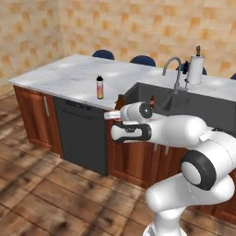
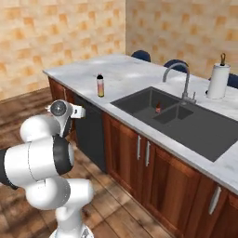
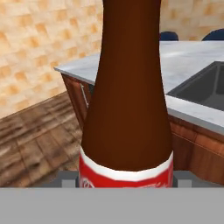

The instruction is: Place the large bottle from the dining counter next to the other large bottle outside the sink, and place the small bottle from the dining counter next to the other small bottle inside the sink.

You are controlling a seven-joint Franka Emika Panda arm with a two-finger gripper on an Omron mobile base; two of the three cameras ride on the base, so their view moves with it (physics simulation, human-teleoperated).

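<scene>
Brown bottle (image 3: 127, 96) sits right in front of the hand cam, upright, its top cut off by the frame edge and its base hidden below the red label. In left base view only its dark neck (image 1: 120, 101) pokes up behind the wrist; rest is covered by the arm. Claw (image 1: 114, 116) fingertips hard to make out; claw looks closed round the bottle's body, held in front of the worktop (image 1: 69, 76) edge, left of the sink (image 2: 186, 118). Pink-orange bottle (image 2: 100, 85) stands on the worktop left of the sink. Tiny bottle (image 2: 158, 108) in the basin, detail too small to read.
</scene>
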